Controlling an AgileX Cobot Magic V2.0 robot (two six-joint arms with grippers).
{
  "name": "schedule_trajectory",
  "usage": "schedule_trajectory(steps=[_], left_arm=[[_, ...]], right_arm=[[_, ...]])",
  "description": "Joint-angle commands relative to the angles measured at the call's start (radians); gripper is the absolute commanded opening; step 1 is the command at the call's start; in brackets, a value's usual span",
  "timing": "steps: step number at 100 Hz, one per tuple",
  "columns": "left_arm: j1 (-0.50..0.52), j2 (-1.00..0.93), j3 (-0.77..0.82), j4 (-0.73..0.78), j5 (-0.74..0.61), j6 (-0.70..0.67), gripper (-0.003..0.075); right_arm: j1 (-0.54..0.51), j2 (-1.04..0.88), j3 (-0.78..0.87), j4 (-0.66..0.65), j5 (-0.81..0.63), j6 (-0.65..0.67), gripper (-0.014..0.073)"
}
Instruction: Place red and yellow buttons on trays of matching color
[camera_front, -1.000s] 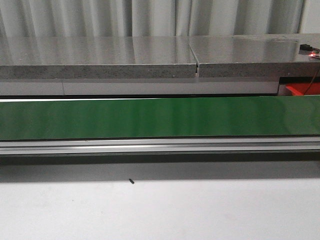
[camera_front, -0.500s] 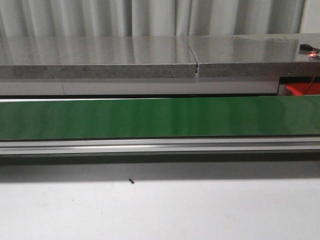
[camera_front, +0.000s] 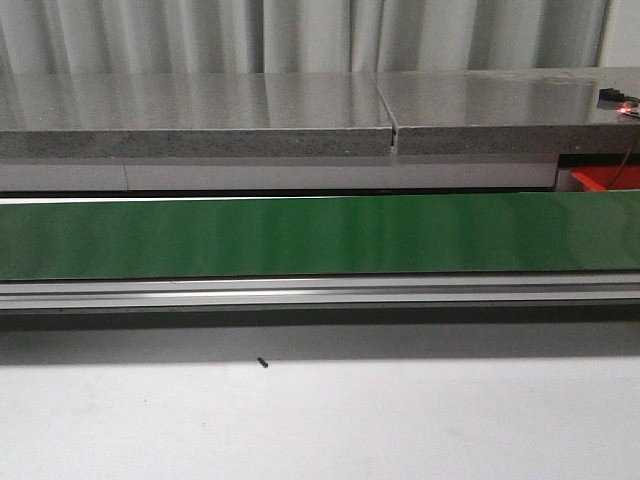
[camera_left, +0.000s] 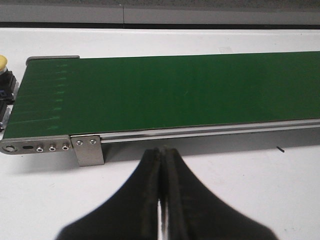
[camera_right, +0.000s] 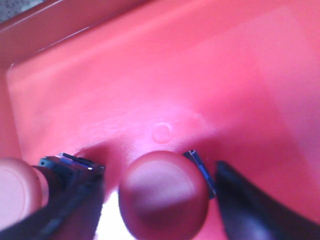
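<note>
Two red buttons (camera_right: 165, 192) sit in your red tray (camera_right: 210, 80); right gripper (camera_right: 160, 200) released, left gripper (camera_left: 163, 165) clenched empty.

Your conveyor belt (camera_front: 300, 235) is a smooth green sheet with a soft sheen, run in a brushed metal frame (camera_front: 320, 293) with a screwed metal bracket (camera_left: 88, 151) at its end; the table (camera_front: 320, 430) beneath is matt white, and the counter (camera_front: 200, 115) behind looks like polished speckled stone. Your red tray (camera_right: 200, 75) is glossy moulded plastic, holding a red button (camera_right: 165, 195) with a smooth, shiny plastic cap. Your left gripper (camera_left: 162, 200) has matt black fingers, rubbery in look.
</note>
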Motion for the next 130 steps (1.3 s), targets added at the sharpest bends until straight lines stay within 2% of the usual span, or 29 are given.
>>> schedule_trajectory(steps=[1, 15, 37, 63, 73, 85, 96, 130], left_arm=[[-0.007, 0.009, -0.028, -0.005, -0.072, -0.005, -0.002], [-0.007, 0.009, -0.028, -0.005, -0.072, -0.005, -0.002], [-0.007, 0.009, -0.028, -0.005, -0.074, -0.005, -0.002], [-0.007, 0.009, -0.028, -0.005, -0.074, -0.005, -0.002], [-0.007, 0.009, -0.028, -0.005, -0.074, -0.005, -0.002], [-0.007, 0.009, -0.028, -0.005, -0.074, -0.005, -0.002], [-0.007, 0.009, -0.028, -0.005, -0.074, -0.005, -0.002], [-0.007, 0.009, -0.028, -0.005, -0.074, -0.005, -0.002]], right_arm=[[-0.007, -0.07, -0.036, 0.017, -0.04, -0.005, 0.0596], [-0.007, -0.102, -0.033, 0.016, -0.034, -0.006, 0.0554], [-0.004, -0.201, -0.03, -0.001, 0.022, -0.021, 0.044], [0.046, -0.394, 0.079, -0.003, 0.012, -0.025, 0.0405], [0.079, -0.476, 0.149, -0.004, -0.011, -0.031, 0.0286], [0.124, -0.562, 0.213, -0.003, -0.016, -0.031, 0.0048], [0.159, -0.633, 0.263, -0.003, -0.015, -0.031, -0.01], [0.263, -0.857, 0.474, -0.004, -0.014, -0.033, -0.0092]])
